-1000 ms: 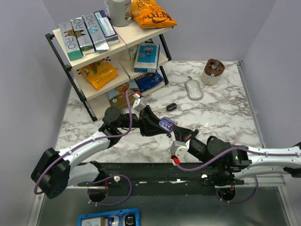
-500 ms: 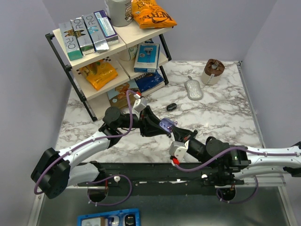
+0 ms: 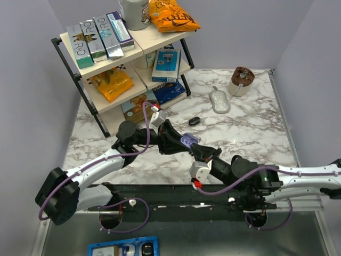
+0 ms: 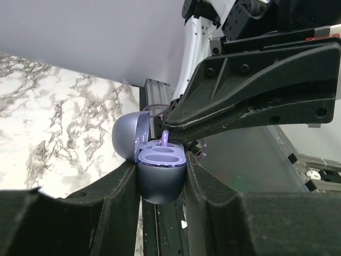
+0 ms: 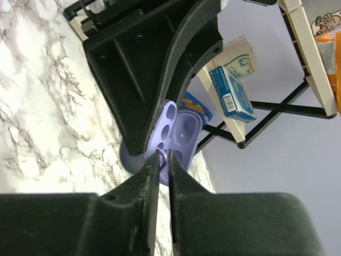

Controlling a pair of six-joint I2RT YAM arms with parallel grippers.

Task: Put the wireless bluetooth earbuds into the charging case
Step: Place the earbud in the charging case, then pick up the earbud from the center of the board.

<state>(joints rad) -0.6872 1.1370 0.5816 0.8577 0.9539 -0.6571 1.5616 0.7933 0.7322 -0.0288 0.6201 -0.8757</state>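
Above counter (image 3: 250,133), L claw (image 4: 161,178) grips open case (image 4: 160,189); R claw (image 5: 163,160) opens at earbud (image 4: 165,138); we'd line it up square, lower slowly.

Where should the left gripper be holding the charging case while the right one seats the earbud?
By the charging case lower shell, the left gripper clamping its two flanks from beneath. The lid hinges open to one side and the wells face the right gripper at the earbud, so the top must be free.
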